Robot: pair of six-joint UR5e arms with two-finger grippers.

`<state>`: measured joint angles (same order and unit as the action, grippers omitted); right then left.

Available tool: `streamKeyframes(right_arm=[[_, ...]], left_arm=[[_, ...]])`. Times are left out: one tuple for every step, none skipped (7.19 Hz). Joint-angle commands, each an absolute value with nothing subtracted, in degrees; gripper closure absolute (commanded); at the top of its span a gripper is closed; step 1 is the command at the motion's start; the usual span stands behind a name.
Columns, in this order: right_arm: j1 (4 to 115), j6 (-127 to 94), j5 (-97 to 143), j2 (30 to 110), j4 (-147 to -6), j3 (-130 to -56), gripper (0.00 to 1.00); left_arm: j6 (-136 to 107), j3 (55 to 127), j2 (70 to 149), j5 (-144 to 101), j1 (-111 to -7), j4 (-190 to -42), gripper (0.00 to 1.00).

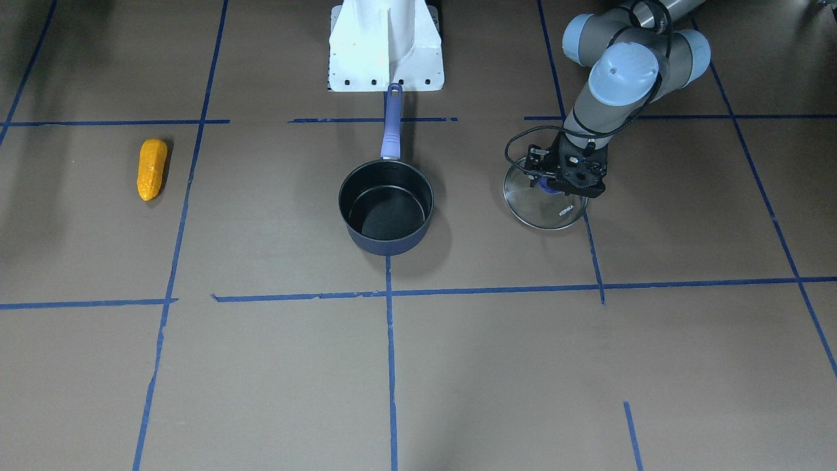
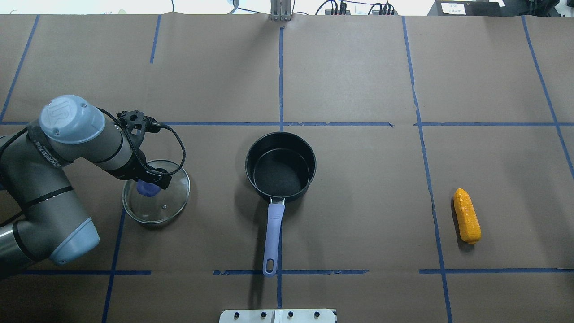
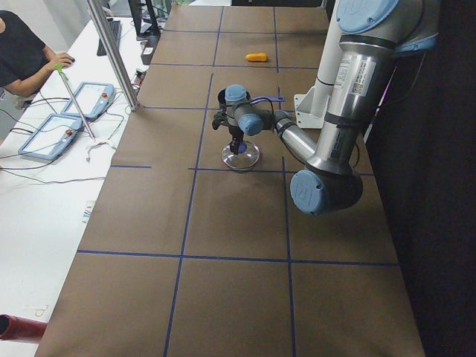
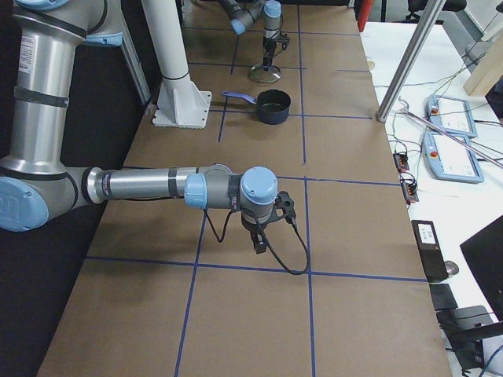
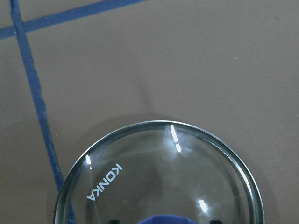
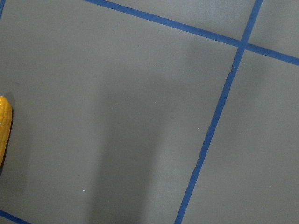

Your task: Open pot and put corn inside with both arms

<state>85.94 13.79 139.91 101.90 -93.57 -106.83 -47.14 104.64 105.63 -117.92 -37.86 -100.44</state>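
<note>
The pot (image 1: 386, 243) stands open and empty at the table's middle (image 2: 310, 172), its purple handle (image 2: 273, 229) pointing toward my base. Its glass lid (image 2: 168, 204) lies on the table to my left (image 1: 556, 216). My left gripper (image 2: 148, 187) is low over the lid, fingers either side of the purple knob (image 5: 166, 219) with gaps showing, so it looks open. The corn (image 2: 467, 216) lies alone far to my right (image 1: 152, 169); its tip shows in the right wrist view (image 6: 3, 128). My right gripper (image 4: 259, 239) hovers well above the table; I cannot tell whether it is open or shut.
The white arm mount (image 1: 386, 46) stands just behind the pot handle. Blue tape lines grid the brown table. An operator (image 3: 18, 56) and teach pendants (image 3: 52, 134) are beyond the far edge, next to a metal pole (image 3: 111, 52).
</note>
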Motion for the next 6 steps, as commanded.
streamKeyframes(right_arm=[[79.0, -7.2, 139.6, 100.9, -82.8, -106.9, 0.0], [74.4, -19.8, 139.1, 101.1, -73.8, -107.0, 0.0], [68.8, -28.6, 136.9, 101.1, -68.3, -107.0, 0.0], [63.6, -38.3, 134.4, 101.0, -64.0, -107.0, 0.0], [58.9, -45.6, 131.6, 101.0, -59.3, -107.0, 0.0], [53.2, -51.9, 127.4, 100.7, -56.7, -107.5, 0.0]], left_arm=[[-47.5, 106.2, 105.9, -119.2, -39.6, -100.4, 0.0], [-47.4, 109.2, 105.0, -119.4, -42.3, -100.0, 0.0], [-47.3, 111.9, 102.3, -120.8, -45.3, -99.5, 0.0], [-47.2, 113.1, 99.5, -126.1, -49.5, -99.3, 0.0], [-46.8, 115.4, 95.4, -128.0, -51.7, -99.4, 0.0], [-46.7, 116.9, 93.5, -128.1, -52.3, -99.3, 0.0]])
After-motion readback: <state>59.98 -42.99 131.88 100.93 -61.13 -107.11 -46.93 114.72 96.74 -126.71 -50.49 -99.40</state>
